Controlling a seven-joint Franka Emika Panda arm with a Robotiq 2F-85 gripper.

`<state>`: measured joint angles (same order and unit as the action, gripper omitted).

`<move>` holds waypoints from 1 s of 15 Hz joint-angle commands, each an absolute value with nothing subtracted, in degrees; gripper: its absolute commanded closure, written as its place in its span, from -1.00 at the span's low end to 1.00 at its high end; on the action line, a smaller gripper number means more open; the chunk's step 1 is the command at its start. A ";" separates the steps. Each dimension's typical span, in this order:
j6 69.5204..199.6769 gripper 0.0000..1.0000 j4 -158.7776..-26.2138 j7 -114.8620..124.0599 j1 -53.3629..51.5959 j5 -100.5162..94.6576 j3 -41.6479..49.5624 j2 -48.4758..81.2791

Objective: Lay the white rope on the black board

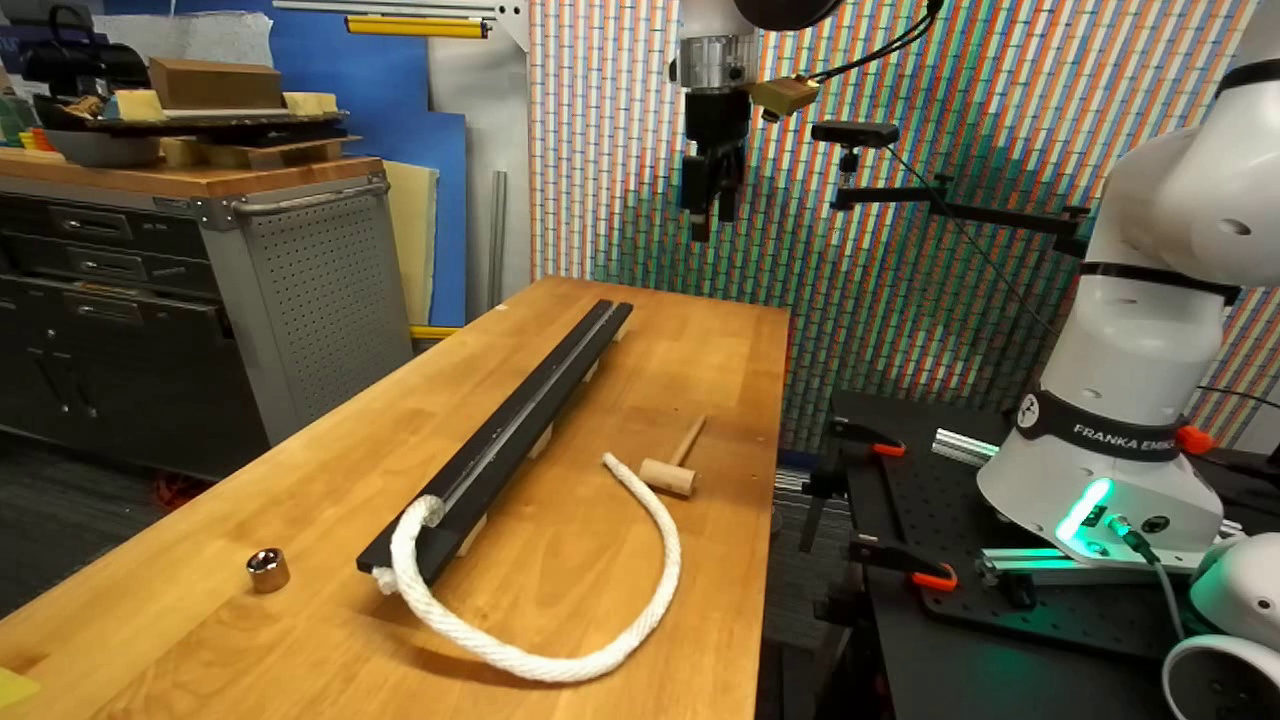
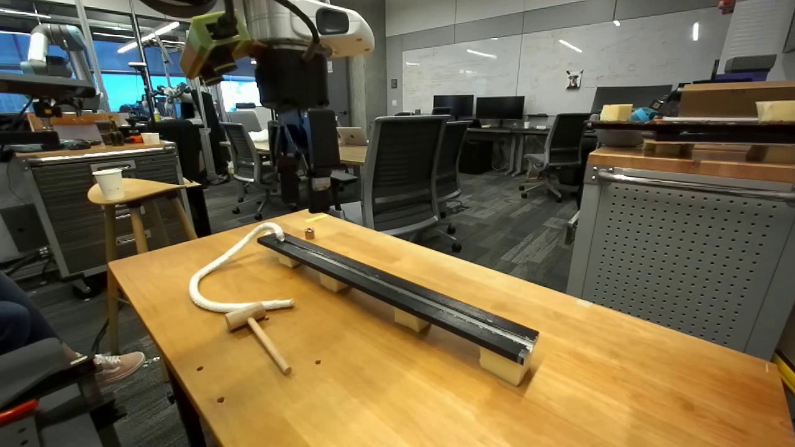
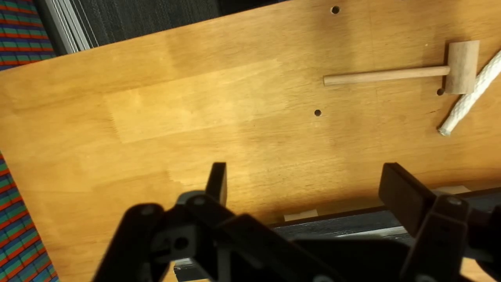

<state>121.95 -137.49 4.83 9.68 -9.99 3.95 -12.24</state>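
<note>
The white rope has one end at one end of the black board. From there it drops off and curves over the wooden table to a free end beside the wooden mallet. The rope and the board show the same in an exterior view. In the wrist view only the rope's free end shows, at the right, with part of the board below. My gripper is open and empty, high above the table. It also shows in an exterior view and the wrist view.
A wooden mallet lies against the rope near its free end; it also shows in the wrist view. A shiny metal ring stands beside the board's roped end. Pale blocks raise the board. A grey cabinet stands beyond the table.
</note>
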 commanded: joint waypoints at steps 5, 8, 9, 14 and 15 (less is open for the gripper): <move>121.81 -1.00 -136.46 5.38 8.21 -7.86 4.37 -10.74; 121.63 -1.00 -134.90 6.93 7.09 -4.97 3.89 -8.40; 121.29 -1.00 -134.37 7.56 6.71 -4.04 3.76 -7.60; 122.67 -1.00 -131.31 12.42 4.88 -0.38 2.72 -1.83; 122.62 -1.00 -130.62 12.98 4.49 -0.02 2.53 -0.69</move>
<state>122.18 -134.26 10.62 5.60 -2.25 2.93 -4.95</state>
